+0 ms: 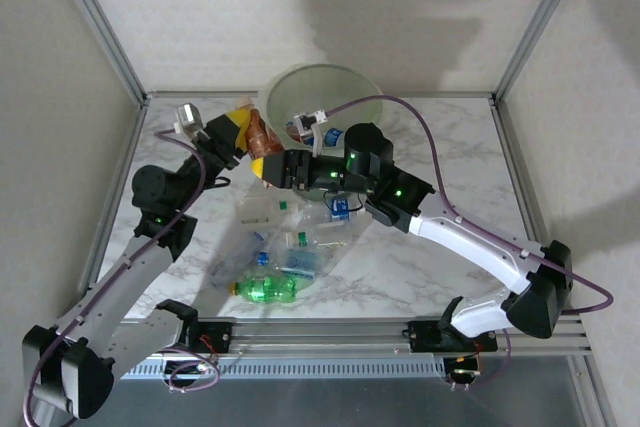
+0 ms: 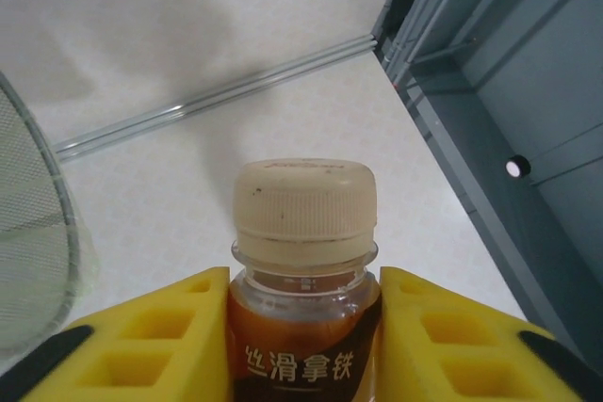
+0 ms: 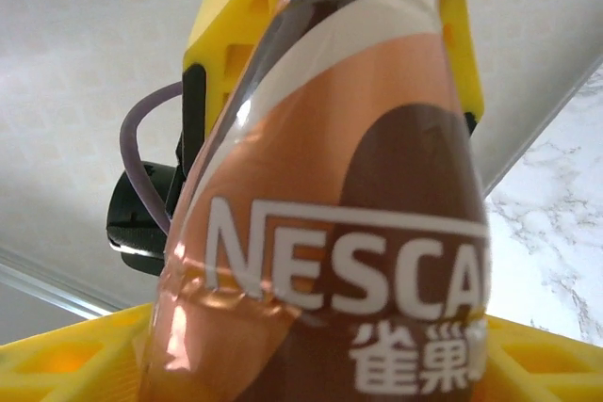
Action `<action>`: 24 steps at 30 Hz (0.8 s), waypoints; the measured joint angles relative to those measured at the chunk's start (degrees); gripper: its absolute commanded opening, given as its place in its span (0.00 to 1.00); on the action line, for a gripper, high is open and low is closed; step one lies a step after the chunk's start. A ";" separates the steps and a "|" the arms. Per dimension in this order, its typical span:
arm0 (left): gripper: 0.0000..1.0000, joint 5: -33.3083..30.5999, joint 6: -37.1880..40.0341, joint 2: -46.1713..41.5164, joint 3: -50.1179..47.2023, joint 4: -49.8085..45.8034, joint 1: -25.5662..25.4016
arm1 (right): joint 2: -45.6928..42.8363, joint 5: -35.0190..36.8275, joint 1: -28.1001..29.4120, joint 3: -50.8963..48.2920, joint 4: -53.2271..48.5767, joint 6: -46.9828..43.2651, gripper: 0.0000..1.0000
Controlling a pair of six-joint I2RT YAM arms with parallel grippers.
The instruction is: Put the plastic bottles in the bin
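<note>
A brown coffee bottle (image 1: 259,135) with a cream cap (image 2: 304,198) hangs beside the bin (image 1: 300,79), a pale-green round basket at the back of the table. My left gripper (image 1: 238,137) is shut on it, its yellow pads (image 2: 160,336) pressed to both sides below the neck. My right gripper (image 1: 272,168) comes from the right and has its yellow pads (image 3: 66,355) against the labelled lower body (image 3: 339,233). Several clear, blue-labelled plastic bottles (image 1: 295,242) and a green one (image 1: 268,290) lie in a heap on the table in front.
The marble table (image 1: 440,147) is fenced by metal frame posts (image 1: 100,27) at the back corners and a rail (image 1: 330,332) at the near edge. The bin's mesh-like wall (image 2: 33,233) is at the left of the left wrist view.
</note>
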 measured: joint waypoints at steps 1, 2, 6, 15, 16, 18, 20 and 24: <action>0.48 -0.15 0.15 0.28 0.00 -0.02 -0.11 | -0.02 0.39 -0.11 -0.17 -0.24 -0.02 0.65; 0.48 -0.37 0.15 0.46 0.00 -0.07 -0.15 | -0.15 0.61 -0.13 -0.42 -0.35 -0.02 0.65; 0.46 -1.14 0.48 1.46 0.00 -0.20 -0.26 | -1.16 2.12 -0.42 -0.76 -1.99 -0.20 0.61; 0.99 -3.56 4.13 2.14 1.84 -7.26 -0.35 | -2.75 5.33 -2.36 -0.66 -4.44 -1.29 0.58; 0.99 -4.04 4.94 2.34 2.84 -9.25 -0.35 | -2.78 5.79 -2.73 -0.39 -5.22 -1.49 0.58; 0.99 -5.31 7.23 2.93 5.88 -14.25 -0.07 | -2.69 7.58 -3.89 0.85 -8.26 -2.25 0.58; 0.99 -7.26 9.62 3.21 9.03 -19.17 0.35 | -2.34 9.92 -5.40 3.21 -12.00 -3.43 0.58; 0.99 -13.84 16.09 2.67 14.16 -30.38 1.01 | -0.59 16.37 -9.51 10.01 -19.82 -6.80 0.58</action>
